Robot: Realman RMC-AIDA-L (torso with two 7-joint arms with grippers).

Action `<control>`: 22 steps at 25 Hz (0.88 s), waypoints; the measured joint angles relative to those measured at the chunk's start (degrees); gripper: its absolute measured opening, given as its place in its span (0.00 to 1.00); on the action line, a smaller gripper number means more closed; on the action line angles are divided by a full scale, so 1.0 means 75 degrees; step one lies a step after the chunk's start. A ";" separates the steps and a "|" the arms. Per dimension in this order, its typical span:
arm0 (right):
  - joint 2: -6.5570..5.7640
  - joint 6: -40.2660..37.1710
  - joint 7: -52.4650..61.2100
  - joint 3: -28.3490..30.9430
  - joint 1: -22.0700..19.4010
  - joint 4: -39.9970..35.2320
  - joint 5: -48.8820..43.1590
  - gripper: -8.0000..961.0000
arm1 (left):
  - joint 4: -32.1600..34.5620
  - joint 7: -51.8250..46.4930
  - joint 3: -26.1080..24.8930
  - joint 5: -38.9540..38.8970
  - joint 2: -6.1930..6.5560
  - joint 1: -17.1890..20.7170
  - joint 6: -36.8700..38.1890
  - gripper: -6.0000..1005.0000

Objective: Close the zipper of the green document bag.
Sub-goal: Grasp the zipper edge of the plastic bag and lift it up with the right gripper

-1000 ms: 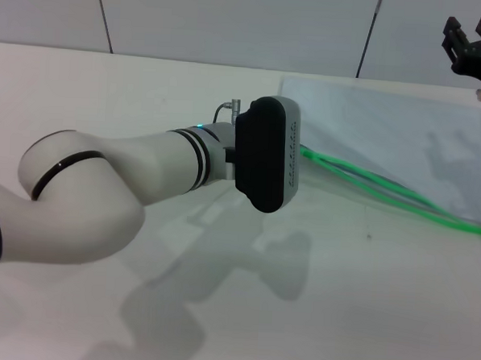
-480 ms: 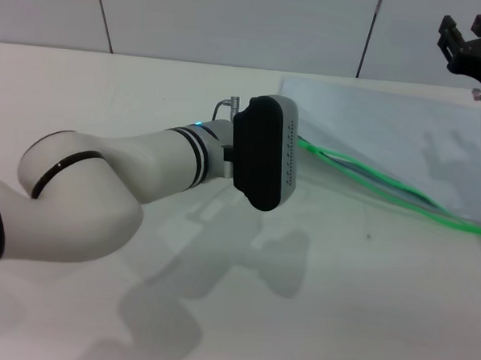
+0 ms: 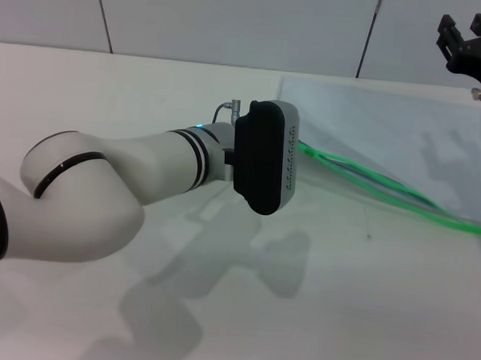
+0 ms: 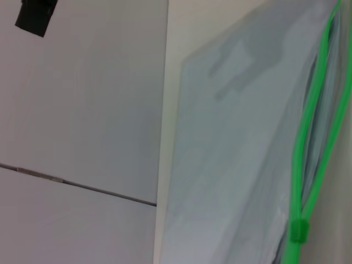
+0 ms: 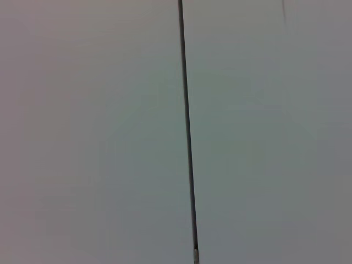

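1. Counter [image 3: 217,324] carries the green document bag [image 3: 404,132], which lies flat toward its far right side, the green-edged long side facing the robot.
2. Bag work looks barely begun: in both the head view and the left wrist view the two green tracks of the zipper [image 3: 369,183] stand apart along most of their length, so nearly the whole run is left to close.
3. Left arm reaches across the counter; its claw [image 3: 294,155] sits at the near-left end of the zipper, hidden behind the black wrist housing, so I cannot tell how far open it is or whether it touches anything.
4. Right claw [image 3: 472,47] hangs high at the far right, well apart from the bag, holding nothing I can see; its opening is unclear.
5. Slider [image 4: 297,231] sits at the end where the tracks join.
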 joint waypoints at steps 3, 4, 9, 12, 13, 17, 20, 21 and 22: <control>0.0000 -0.0007 0.0000 0.0000 0.0000 0.0000 0.0000 0.51 | -0.0031 0.0000 0.0033 0.0006 0.0000 -0.0006 -0.0073 0.30; 0.0000 -0.0008 0.0000 0.0000 0.0000 0.0000 0.0000 0.51 | -0.0074 0.0000 0.0090 0.0008 0.0000 -0.0022 -0.0137 0.30; 0.0000 -0.0010 0.0000 0.0000 0.0001 0.0014 0.0000 0.51 | -0.0285 0.0000 0.0281 0.0004 0.0001 -0.0101 -0.0340 0.28; 0.0000 -0.0010 0.0000 -0.0006 0.0003 0.0002 0.0000 0.51 | -0.0301 0.0000 0.0283 0.0003 -0.0004 -0.0113 -0.0356 0.28; 0.0000 -0.0010 0.0000 -0.0009 0.0004 0.0001 0.0000 0.51 | -0.0302 -0.0001 0.0284 0.0002 -0.0003 -0.0116 -0.0356 0.27; 0.0000 -0.0010 0.0000 -0.0012 0.0007 0.0000 0.0000 0.51 | -0.0305 -0.0016 0.0292 -0.0001 -0.0003 -0.0138 -0.0356 0.27; 0.0000 -0.0010 0.0000 -0.0012 0.0009 -0.0001 0.0000 0.51 | -0.0305 -0.0039 0.0301 -0.0002 -0.0001 -0.0156 -0.0353 0.26; 0.0000 -0.0010 0.0000 -0.0012 0.0009 0.0000 0.0000 0.51 | -0.0305 -0.0038 0.0302 -0.0002 0.0000 -0.0160 -0.0347 0.26; 0.0000 -0.0010 0.0000 -0.0012 0.0011 -0.0001 0.0000 0.51 | -0.0305 -0.0032 0.0302 -0.0002 0.0000 -0.0165 -0.0343 0.26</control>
